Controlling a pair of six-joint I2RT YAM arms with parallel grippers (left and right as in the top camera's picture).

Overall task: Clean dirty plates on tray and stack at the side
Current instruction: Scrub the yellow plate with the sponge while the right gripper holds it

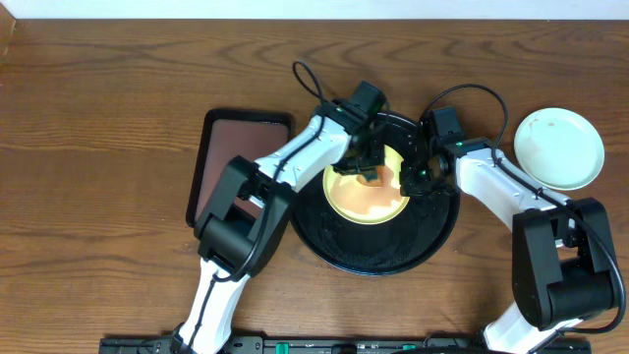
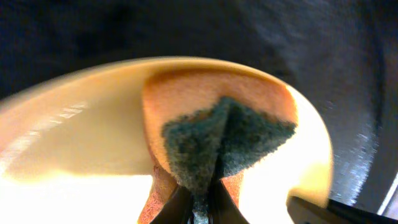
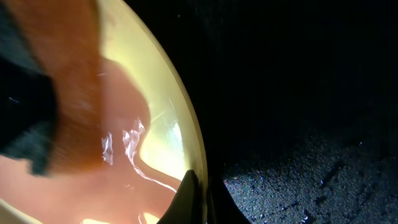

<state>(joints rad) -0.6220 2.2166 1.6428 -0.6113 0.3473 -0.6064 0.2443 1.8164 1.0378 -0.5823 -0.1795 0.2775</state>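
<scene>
Left gripper (image 2: 199, 204) presses a clamped sponge (image 2: 227, 134) on the yellow plate (image 1: 360, 204) in the tray (image 1: 378, 259); right gripper (image 3: 195, 190) pinches its rim.

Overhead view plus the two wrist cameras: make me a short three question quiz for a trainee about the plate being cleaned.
1. Pick one: the left end effector is shut on A) a sponge, B) a fork, C) a cup.
2. True or false: the right end effector pinches the rim of the yellow plate.
3. How many plates lie outside the black tray?
Key: 1 A. 2 true. 3 one, the mint plate on the table.
</scene>
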